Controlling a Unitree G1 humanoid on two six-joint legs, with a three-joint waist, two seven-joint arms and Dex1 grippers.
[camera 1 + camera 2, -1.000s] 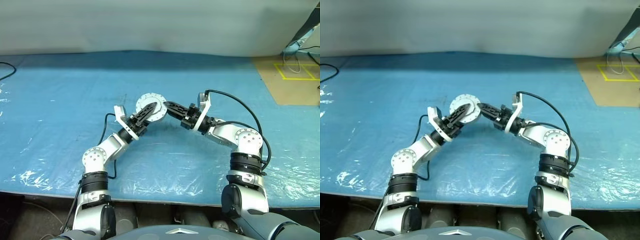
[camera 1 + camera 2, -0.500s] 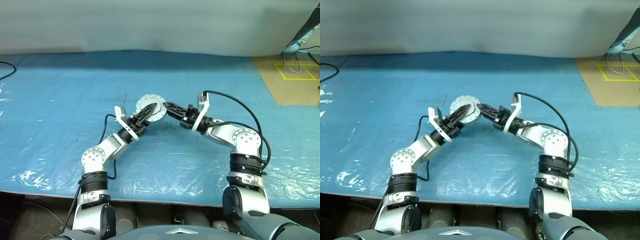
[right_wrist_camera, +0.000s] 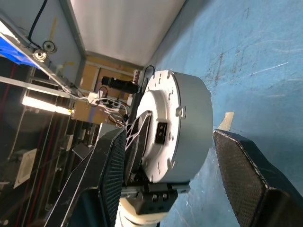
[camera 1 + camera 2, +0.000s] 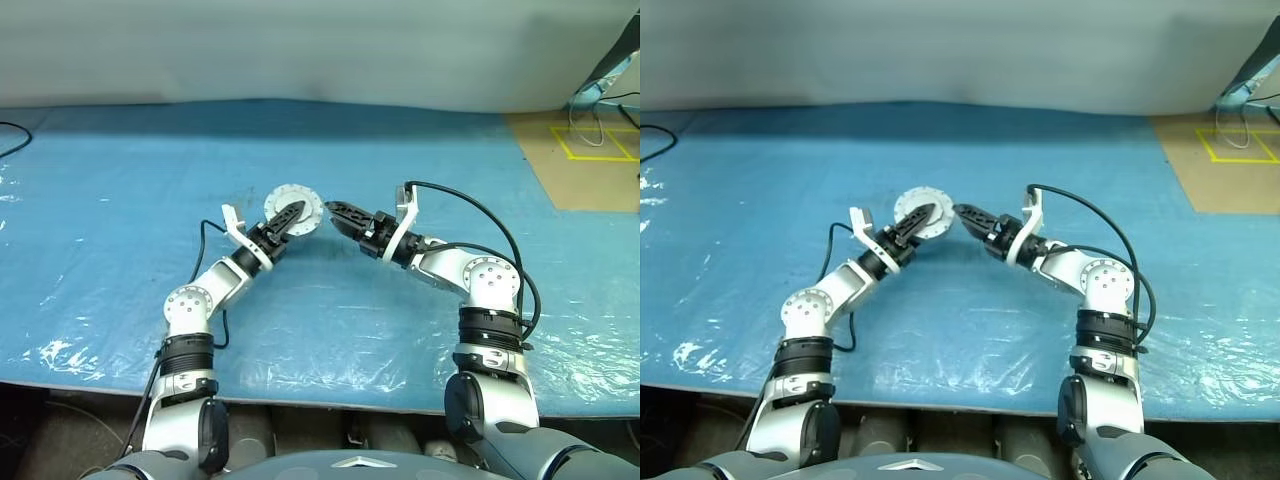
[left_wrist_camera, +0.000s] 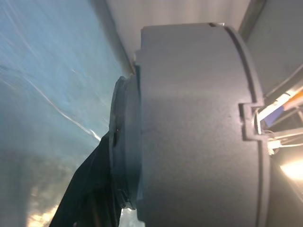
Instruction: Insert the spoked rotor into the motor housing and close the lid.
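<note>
Left eye view: my left pincer (image 4: 289, 215) grasps the closed motor housing (image 4: 294, 209); my right pincer (image 4: 338, 211), at its three o'clock, is released, so setting down seems next.

A: Work surface?
B: Blue plastic sheet (image 4: 120, 200), wrinkled and glossy, spread across the whole table. Glare patches along its near edge.

A: Beyond the sheet?
B: Pale wall (image 4: 300, 45) runs along the far edge. At the far right corner, a brown board (image 4: 575, 175) with yellow tape squares (image 4: 590, 142) marked on it.

A: Anything loose?
B: Black cable (image 4: 12, 140) curls in at the left edge. More cables (image 4: 600, 105) by the board, at the right edge.
</note>
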